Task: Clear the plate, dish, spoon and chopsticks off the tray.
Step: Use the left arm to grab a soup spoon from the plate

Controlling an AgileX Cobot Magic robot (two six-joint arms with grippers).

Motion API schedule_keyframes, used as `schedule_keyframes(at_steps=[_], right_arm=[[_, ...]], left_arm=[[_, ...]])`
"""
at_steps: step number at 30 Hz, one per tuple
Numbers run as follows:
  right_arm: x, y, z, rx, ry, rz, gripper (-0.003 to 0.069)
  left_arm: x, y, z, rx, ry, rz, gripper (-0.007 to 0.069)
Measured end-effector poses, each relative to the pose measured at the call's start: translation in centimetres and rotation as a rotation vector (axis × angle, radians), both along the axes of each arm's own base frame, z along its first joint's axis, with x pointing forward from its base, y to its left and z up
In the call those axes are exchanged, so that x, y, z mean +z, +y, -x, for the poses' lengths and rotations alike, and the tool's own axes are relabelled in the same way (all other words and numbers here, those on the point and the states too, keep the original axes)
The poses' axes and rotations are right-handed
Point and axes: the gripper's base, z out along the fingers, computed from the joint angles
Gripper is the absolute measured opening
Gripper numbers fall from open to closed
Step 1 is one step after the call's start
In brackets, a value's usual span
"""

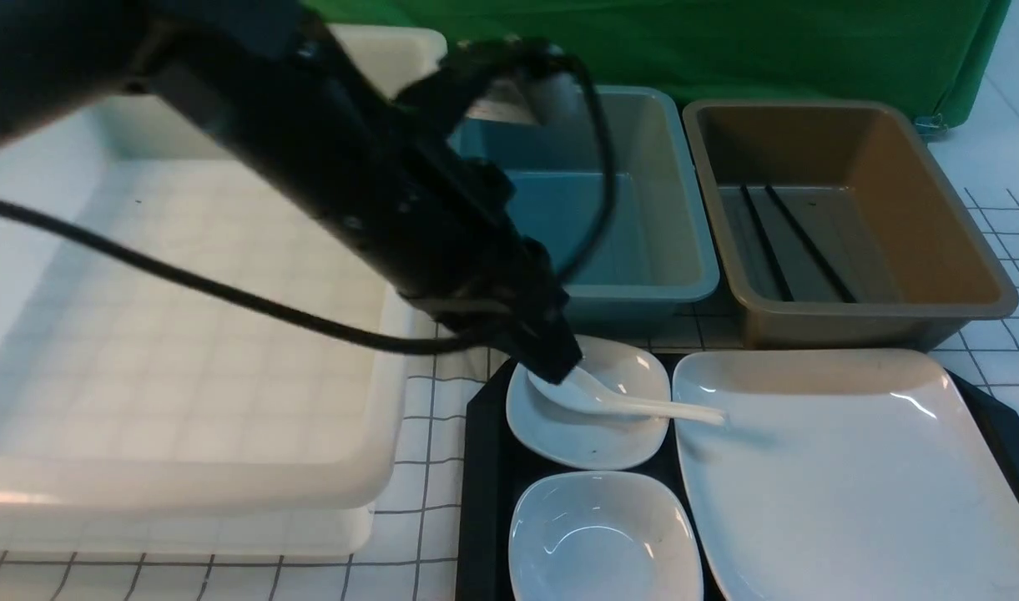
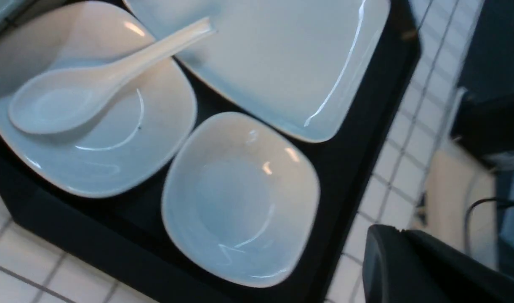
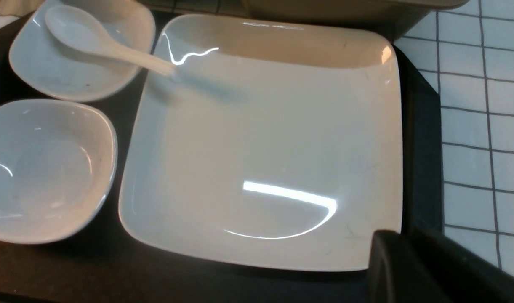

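Observation:
The black tray [image 1: 482, 484] holds the large white plate [image 1: 851, 484] on its right and two small white dishes on its left. The white spoon [image 1: 634, 406] lies in the far dish [image 1: 592, 434], its handle reaching over the plate's rim. The near dish [image 1: 601, 538] is empty. The black chopsticks [image 1: 765, 242] lie in the brown bin. My left gripper [image 1: 559, 363] is shut and empty above the tray's left part; in the left wrist view [image 2: 393, 230] it is apart from the spoon [image 2: 71, 99]. My right gripper [image 3: 387, 233] is shut and empty, held high.
A brown bin [image 1: 960, 250] and a blue bin [image 1: 668, 225] stand side by side behind the tray. A big white bin [image 1: 184, 334] fills the left side. The table has a white gridded cover. The left arm's cable hangs over the white bin.

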Motion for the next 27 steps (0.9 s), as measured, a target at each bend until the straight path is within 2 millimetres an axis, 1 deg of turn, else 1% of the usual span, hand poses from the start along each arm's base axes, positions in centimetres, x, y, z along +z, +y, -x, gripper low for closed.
schedule_keyframes(at_steps=[1, 4, 5, 6, 7, 8, 9, 10, 11, 12, 15, 17, 18, 19, 20, 21, 27], right_arm=[[0.0, 0.0, 0.0, 0.0, 0.0, 0.0, 0.0077], [0.0, 0.0, 0.0, 0.0, 0.0, 0.0, 0.0083], [0.0, 0.0, 0.0, 0.0, 0.0, 0.0, 0.0083], [0.0, 0.0, 0.0, 0.0, -0.001, 0.0, 0.0087], [0.0, 0.0, 0.0, 0.0, -0.001, 0.0, 0.0088], [0.0, 0.0, 0.0, 0.0, -0.001, 0.0, 0.009], [0.0, 0.0, 0.0, 0.0, -0.001, 0.0, 0.0092], [0.0, 0.0, 0.0, 0.0, -0.001, 0.0, 0.0092], [0.0, 0.0, 0.0, 0.0, -0.001, 0.0, 0.0096], [0.0, 0.0, 0.0, 0.0, -0.001, 0.0, 0.0099], [0.0, 0.0, 0.0, 0.0, -0.001, 0.0, 0.0104], [0.0, 0.0, 0.0, 0.0, -0.001, 0.0, 0.0107], [0.0, 0.0, 0.0, 0.0, -0.001, 0.0, 0.0108], [0.0, 0.0, 0.0, 0.0, -0.001, 0.0, 0.0108], [0.0, 0.0, 0.0, 0.0, -0.001, 0.0, 0.0111], [0.0, 0.0, 0.0, 0.0, -0.001, 0.0, 0.0113], [0.0, 0.0, 0.0, 0.0, -0.001, 0.0, 0.0123]], left_arm=[[-0.1, -0.8, -0.4, -0.019, -0.027, -0.027, 0.0071], [-1.5, -4.1, -2.6, -0.087, -0.099, -0.116, 0.0128], [-2.0, -4.5, -2.8, -0.097, -0.099, -0.128, 0.0137], [-2.6, -6.1, -3.8, -0.152, -0.15, -0.14, 0.0177], [-3.3, -6.8, -4.2, -0.186, -0.164, -0.148, 0.02], [-3.5, -7.1, -4.4, -0.201, -0.174, -0.149, 0.0212], [-4.5, -8.4, -5.1, -0.276, -0.221, -0.153, 0.0263], [-4.3, -8.5, -5.1, -0.276, -0.228, -0.15, 0.0263], [-5.4, -9.5, -5.7, -0.367, -0.28, -0.158, 0.0315], [-6.2, -10.1, -5.9, -0.428, -0.317, -0.163, 0.0347], [-8.4, -11.4, -6.7, -0.615, -0.443, -0.176, 0.0425], [-9.6, -11.9, -7.1, -0.697, -0.517, -0.189, 0.0453], [-10.3, -12.2, -7.3, -0.712, -0.534, -0.192, 0.046], [-10.4, -12.3, -7.4, -0.715, -0.543, -0.192, 0.0461], [-11.3, -12.5, -7.8, -0.724, -0.561, -0.198, 0.0463], [-11.7, -12.5, -7.9, -0.73, -0.562, -0.203, 0.0463], [-13.8, -12.8, -8.0, -0.746, -0.512, -0.21, 0.0442]])
